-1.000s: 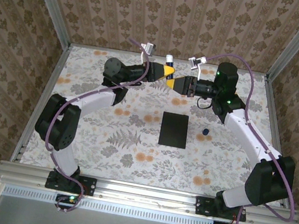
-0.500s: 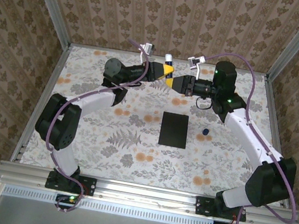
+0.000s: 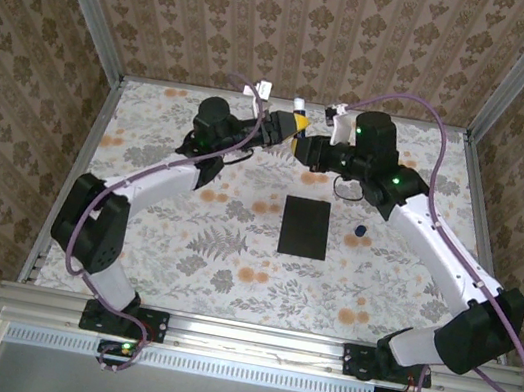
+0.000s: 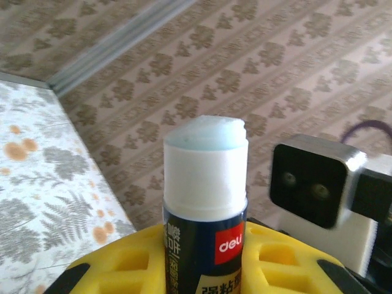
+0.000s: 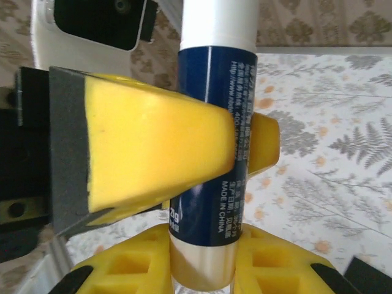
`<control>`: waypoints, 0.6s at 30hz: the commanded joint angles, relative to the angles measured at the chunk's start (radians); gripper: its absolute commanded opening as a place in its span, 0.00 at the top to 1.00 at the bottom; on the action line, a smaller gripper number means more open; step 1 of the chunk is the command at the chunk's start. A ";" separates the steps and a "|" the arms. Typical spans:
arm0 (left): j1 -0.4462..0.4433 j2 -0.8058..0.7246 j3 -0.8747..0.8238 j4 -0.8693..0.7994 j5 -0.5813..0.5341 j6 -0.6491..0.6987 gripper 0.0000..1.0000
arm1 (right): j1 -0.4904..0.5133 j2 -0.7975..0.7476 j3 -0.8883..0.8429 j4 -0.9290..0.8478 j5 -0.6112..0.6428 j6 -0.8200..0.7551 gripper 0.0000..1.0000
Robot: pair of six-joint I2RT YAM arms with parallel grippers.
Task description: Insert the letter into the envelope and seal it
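The black envelope (image 3: 305, 227) lies flat at the table's middle. The letter is hidden from view. Above the far part of the table both grippers hold one uncapped white-and-blue glue stick (image 3: 299, 108). My left gripper (image 3: 292, 124) is shut on its blue body (image 4: 205, 245), and the white glue end (image 4: 206, 159) sticks out above the yellow fingers. My right gripper (image 3: 304, 147) is shut on the stick's pale bottom end (image 5: 202, 269), just below the left gripper's yellow finger (image 5: 153, 147).
A small dark blue cap (image 3: 358, 231) lies on the table right of the envelope. Patterned walls and metal frame rails (image 3: 86, 13) stand close behind the grippers. The floral tabletop (image 3: 181, 253) lies open in front of the envelope.
The right gripper's jaws have narrowed onto the glue stick's bottom end. Both arms have shifted a little, the right wrist turning and moving left, with the stick still between them.
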 commanded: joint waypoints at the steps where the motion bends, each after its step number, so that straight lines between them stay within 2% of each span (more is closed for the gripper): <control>1: -0.090 -0.048 0.051 -0.248 -0.149 0.098 1.00 | 0.102 0.001 0.033 -0.025 0.091 -0.098 0.78; 4: -0.116 -0.055 0.058 -0.313 -0.207 0.099 1.00 | 0.144 0.007 0.028 -0.021 0.176 -0.120 0.79; 7: -0.135 -0.055 0.070 -0.341 -0.239 0.086 1.00 | 0.172 0.022 0.031 -0.013 0.210 -0.133 0.78; 18: -0.129 -0.052 0.061 -0.300 -0.214 0.051 1.00 | 0.188 0.036 0.033 -0.008 0.195 -0.140 0.77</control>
